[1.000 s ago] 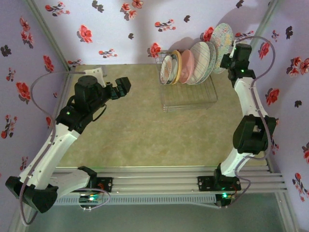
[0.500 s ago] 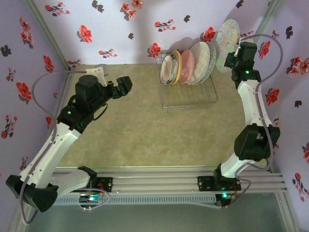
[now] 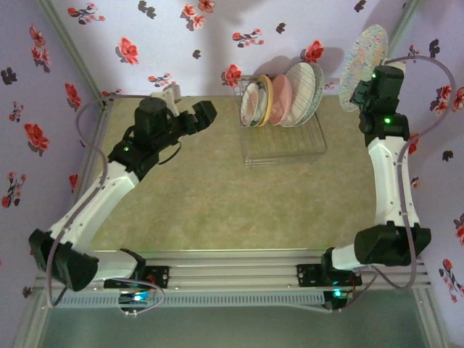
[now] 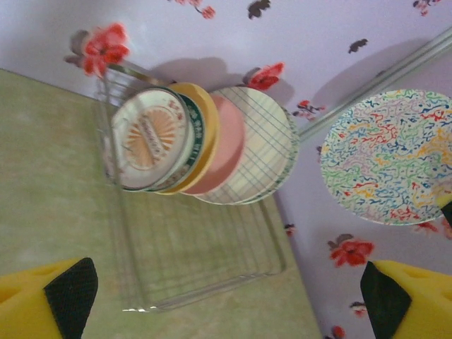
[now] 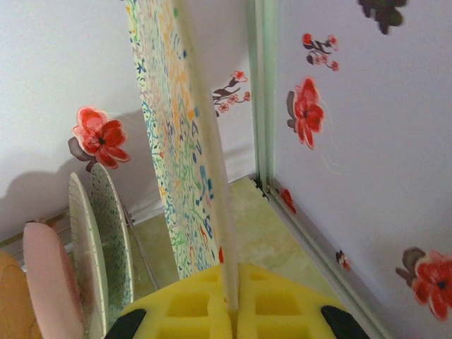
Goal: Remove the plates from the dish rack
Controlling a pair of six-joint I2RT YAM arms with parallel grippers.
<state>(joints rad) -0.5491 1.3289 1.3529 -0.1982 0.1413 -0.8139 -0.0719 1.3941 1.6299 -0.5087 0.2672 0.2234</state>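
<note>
The right gripper (image 5: 229,311) is clenching the lower rim of the squiggle-patterned plate (image 5: 173,141), multicoloured lines on a pale ground. It is holding the plate upright in the air beside the right wall, apart from the dish rack (image 3: 286,148). At the rack's back, the sunburst-centred plate (image 4: 145,138), orange-yellow plate (image 4: 206,116), pink plate (image 4: 229,152) and grid-patterned plate (image 4: 267,148) are standing on edge. The left gripper (image 3: 205,114) is hovering released, jaws wide, left of the rack.

The silver wire dish rack (image 3: 286,148) sits far, right of centre. On edge at its far end lean a sunburst plate (image 4: 145,138), an orange-yellow plate (image 4: 208,131), a pink plate (image 4: 229,150) and grid-patterned plates (image 4: 267,152). A squiggle-patterned plate (image 3: 362,65) hangs upright to the rack's right, clear of it, pinched by the right gripper (image 5: 229,305).
</note>
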